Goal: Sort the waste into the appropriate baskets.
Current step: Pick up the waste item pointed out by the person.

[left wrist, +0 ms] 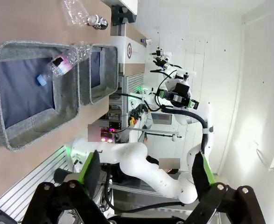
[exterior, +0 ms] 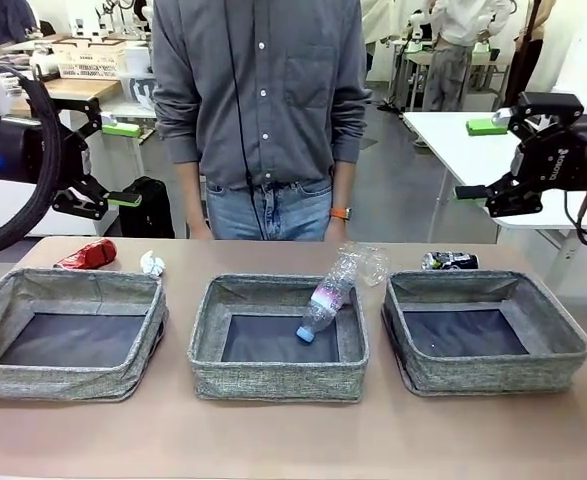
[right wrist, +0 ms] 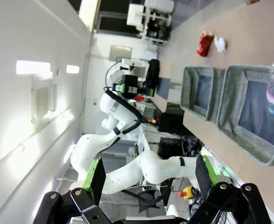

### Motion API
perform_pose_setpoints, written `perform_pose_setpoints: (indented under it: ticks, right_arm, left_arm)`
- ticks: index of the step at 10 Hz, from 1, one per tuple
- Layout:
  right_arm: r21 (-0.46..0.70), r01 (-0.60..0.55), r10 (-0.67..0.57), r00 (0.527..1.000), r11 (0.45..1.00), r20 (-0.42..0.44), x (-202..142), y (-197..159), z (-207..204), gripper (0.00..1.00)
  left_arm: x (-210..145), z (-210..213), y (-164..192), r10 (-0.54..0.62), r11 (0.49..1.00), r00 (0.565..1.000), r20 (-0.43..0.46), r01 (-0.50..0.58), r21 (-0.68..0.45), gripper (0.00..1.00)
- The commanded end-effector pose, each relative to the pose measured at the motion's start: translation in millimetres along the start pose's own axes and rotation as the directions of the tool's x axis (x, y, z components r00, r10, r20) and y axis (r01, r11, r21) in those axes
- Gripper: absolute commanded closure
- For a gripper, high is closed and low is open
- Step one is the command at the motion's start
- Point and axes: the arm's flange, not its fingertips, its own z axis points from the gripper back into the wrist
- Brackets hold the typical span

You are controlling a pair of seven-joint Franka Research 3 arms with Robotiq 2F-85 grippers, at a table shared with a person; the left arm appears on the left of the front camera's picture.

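Left end effector (exterior: 123, 165): jaws fully apart, empty. Near the far worktop (exterior: 273, 440) edge: crumpled red can (exterior: 86, 254), white paper ball (exterior: 152, 264). Clear bottle (exterior: 325, 298) leans cap-down into the middle woven basket (exterior: 273, 380). Crinkled clear cup (exterior: 373, 262), dark can (exterior: 450, 261). Right end effector (exterior: 478, 158): fully apart, empty.

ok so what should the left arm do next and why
Probably lower the open left claw toward the crushed red can. The can lies unsorted on the table just behind the left grey woven basket, on that arm's side. The claw is raised above the table and holds nothing.
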Motion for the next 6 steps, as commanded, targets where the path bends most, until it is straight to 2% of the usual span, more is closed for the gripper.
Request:
perform_pose_setpoints:
  ticks: [1, 6]
  right_arm:
    - [0.018, 0.009, -0.009, 1.0, 1.0, 0.007, 2.7, 3.7, -2.1, 0.0]
    - [0.018, 0.009, -0.009, 1.0, 1.0, 0.007, 2.7, 3.7, -2.1, 0.0]
  left_arm:
    - [0.3, 1.0, -3.1, -0.01, 1.0, 1.0, 0.013, 0.01, -0.022, 0.0]
    - [0.3, 1.0, -3.1, -0.01, 1.0, 1.0, 0.013, 0.01, -0.022, 0.0]
